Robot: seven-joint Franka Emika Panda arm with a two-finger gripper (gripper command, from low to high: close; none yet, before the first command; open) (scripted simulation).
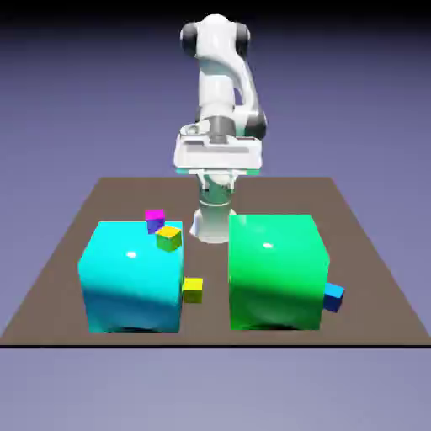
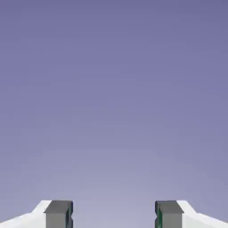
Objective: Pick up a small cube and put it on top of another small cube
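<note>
Cubes and arm partly covered, fingers cropped
In the exterior view, the green block point(image 1: 276, 274) hides the inner side of the small blue cube point(image 1: 335, 297) and a bit of the robot's base point(image 1: 212, 226). The cyan block point(image 1: 133, 278) meets the left edge of the small yellow cube point(image 1: 194, 290); whether they touch can't be told. The yellow-topped cube point(image 1: 169, 239) covers a lower corner of the magenta-and-purple cube point(image 1: 155, 221), and what bears these two is unclear. The hand point(image 1: 218, 180) blocks part of the arm point(image 1: 216, 84), its fingertips too small to make out. In the hand view, the bottom edge cuts off both fingers point(image 2: 59, 217).
</note>
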